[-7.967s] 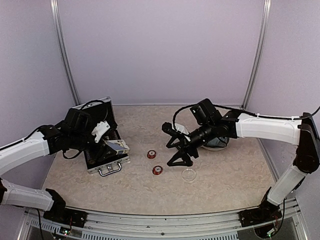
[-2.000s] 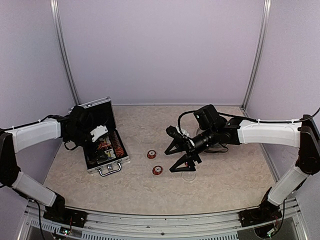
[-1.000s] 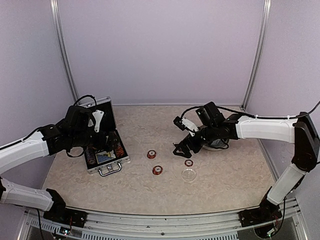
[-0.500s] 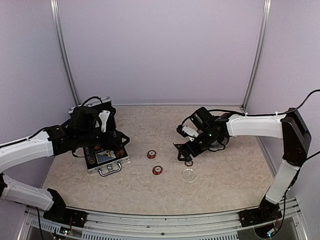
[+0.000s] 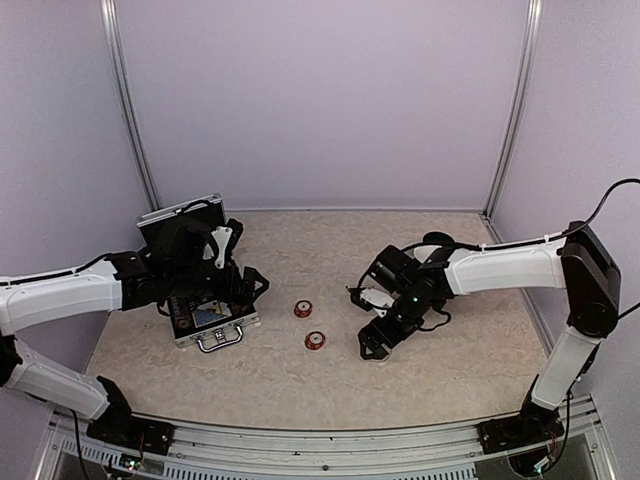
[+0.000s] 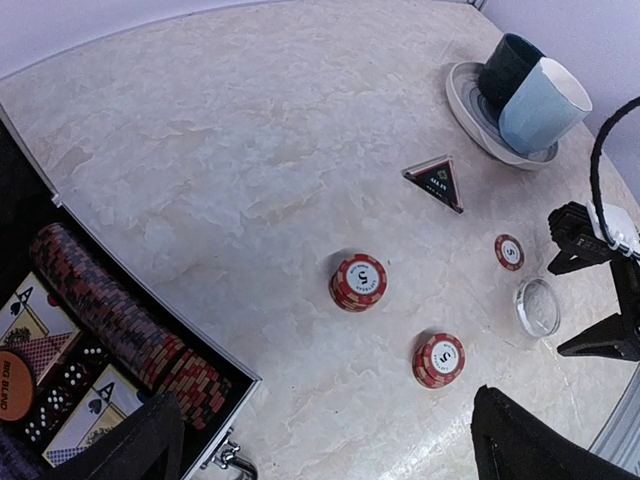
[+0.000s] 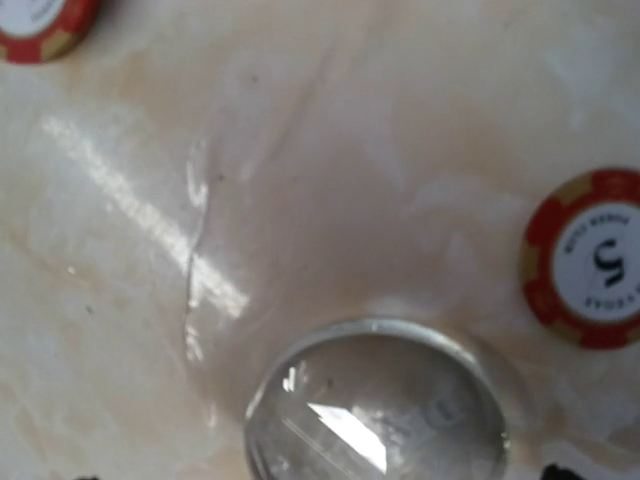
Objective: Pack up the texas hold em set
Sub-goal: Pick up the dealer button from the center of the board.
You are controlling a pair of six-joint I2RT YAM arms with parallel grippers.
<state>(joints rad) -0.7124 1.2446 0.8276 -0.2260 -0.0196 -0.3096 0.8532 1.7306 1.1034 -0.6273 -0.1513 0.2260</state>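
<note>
**Left arm.** The arm reaches over the open case [image 5: 215,328] at the left of the bench [image 5: 300,390]. The left hand [image 6: 328,405] is spread wide and holds nothing. Its fingers [image 6: 530,440] show at the two lower corners of the left wrist view.

**Case contents.** The lid [image 5: 180,218] stands raised at the far side. A row of red-and-white chips [image 6: 120,325] lies on edge along one wall. Beside the row are two card boxes [image 6: 92,415], with dice [image 6: 68,380] between them. An orange disc [image 6: 14,372] marked BIG BLIND lies at the edge of the view.

**Items outside the case.**
- The far stack [image 6: 358,282] and the near stack [image 6: 438,360] stand on the bench, apart from each other.
- A single chip [image 6: 509,251] lies flat, near the clear disc [image 6: 537,307] but not touching it.
- The black marker [image 6: 437,183] lies farther back.
- A cup [image 6: 540,100] sits on a saucer [image 6: 468,100] at the far right.

**Right arm.** The right hand [image 5: 372,345] is low over the bench and spread. Its tips stand on either side of the clear disc. Contact with the disc cannot be told.
</note>
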